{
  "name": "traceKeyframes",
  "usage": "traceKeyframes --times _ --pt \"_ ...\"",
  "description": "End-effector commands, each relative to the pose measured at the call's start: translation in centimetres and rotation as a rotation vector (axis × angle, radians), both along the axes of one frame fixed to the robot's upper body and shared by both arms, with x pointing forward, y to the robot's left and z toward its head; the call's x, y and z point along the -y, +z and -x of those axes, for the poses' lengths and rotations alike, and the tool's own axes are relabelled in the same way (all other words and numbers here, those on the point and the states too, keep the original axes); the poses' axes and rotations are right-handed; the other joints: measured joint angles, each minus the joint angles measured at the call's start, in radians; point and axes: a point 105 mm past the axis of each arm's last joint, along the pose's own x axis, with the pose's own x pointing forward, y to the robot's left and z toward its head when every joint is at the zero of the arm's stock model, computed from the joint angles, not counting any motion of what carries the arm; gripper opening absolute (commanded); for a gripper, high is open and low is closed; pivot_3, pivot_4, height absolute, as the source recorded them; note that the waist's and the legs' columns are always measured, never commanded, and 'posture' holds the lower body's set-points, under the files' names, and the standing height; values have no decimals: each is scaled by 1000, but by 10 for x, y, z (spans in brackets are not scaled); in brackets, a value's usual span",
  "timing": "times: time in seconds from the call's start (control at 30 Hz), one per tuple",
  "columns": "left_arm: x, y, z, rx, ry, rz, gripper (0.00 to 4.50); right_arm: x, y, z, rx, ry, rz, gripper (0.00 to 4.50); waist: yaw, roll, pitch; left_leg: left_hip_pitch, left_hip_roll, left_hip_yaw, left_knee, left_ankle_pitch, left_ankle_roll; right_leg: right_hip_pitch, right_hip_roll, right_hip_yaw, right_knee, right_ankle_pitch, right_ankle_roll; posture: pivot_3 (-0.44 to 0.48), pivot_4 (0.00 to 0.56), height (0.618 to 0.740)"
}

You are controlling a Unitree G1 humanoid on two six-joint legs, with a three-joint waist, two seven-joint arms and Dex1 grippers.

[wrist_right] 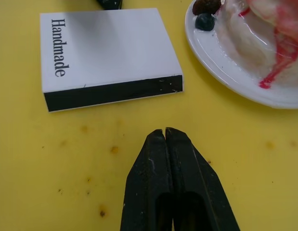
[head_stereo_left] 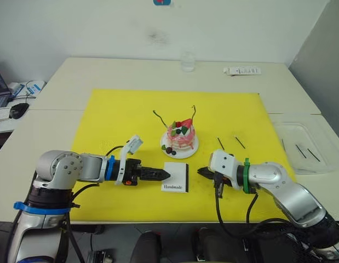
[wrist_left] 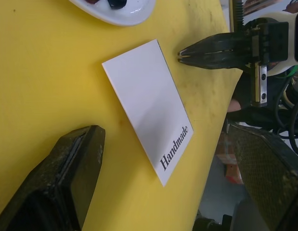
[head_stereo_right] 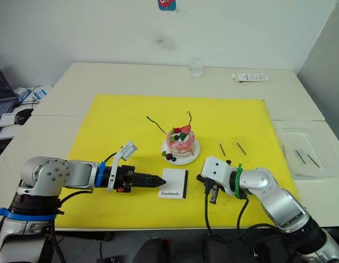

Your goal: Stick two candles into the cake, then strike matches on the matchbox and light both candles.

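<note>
The left gripper (head_stereo_left: 165,175) lies low over the yellow mat (head_stereo_left: 114,118), its tip at the left edge of the matchbox (head_stereo_left: 175,177); in the head views its fingers look drawn together, while its own wrist view shows them well apart, either side of the box, and they are in fact wide open. The matchbox lies flat on the mat between the two grippers, its black strip facing the right gripper and "Handmade" along its near edge. Just behind it stands the cake (head_stereo_left: 181,136) on its plate (head_stereo_left: 190,150), with both candles (head_stereo_left: 160,118) stuck in the top, one leaning out to the left, the other (head_stereo_left: 194,114) rising at the right. The right gripper (head_stereo_left: 201,171) rests just right of the matchbox, its fingers (wrist_right: 170,168) pressed together and holding nothing. Two matches (head_stereo_left: 220,143) lie on the mat behind it, and more (head_stereo_left: 300,151) sit in a clear tray (head_stereo_left: 317,164) at the far right.
</note>
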Motion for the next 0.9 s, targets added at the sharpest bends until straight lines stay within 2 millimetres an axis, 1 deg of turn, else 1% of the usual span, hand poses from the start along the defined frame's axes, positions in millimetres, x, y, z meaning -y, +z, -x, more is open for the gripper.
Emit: traceKeyframes --times 0.03,0.1,0.2,0.3,0.43,0.9 --pt "5 -12 0 -44 9 3 4500 -8 1 -3 11 18 10 41 4 0 0 0 -1 0 0 0 0 0 -1 0 0 0 0 0 150 740" --pt "5 -15 -1 -54 19 8 4500 -11 -2 -3 0 29 22 41 8 0 -1 0 -1 0 0 0 0 0 -1 0 0 0 0 0 150 740" --pt "5 -19 2 -66 20 9 4500 -20 -3 -1 -23 44 2 41 9 0 -1 0 -1 0 1 0 0 1 -1 0 0 1 1 0 150 740" --pt "6 -21 5 -73 20 13 4500 -31 1 3 -36 73 -27 41 9 1 -2 1 0 0 0 0 0 1 -1 0 0 1 1 0 150 740" --pt "8 -23 8 -78 21 19 4500 -40 6 7 -45 87 -52 41 9 1 -2 1 0 0 0 0 0 1 -1 0 0 1 1 0 150 740" --pt "14 -24 11 -66 21 43 4500 -55 15 11 -80 101 -109 41 20 1 -3 1 -1 0 0 0 0 1 -1 0 0 1 1 0 150 740"
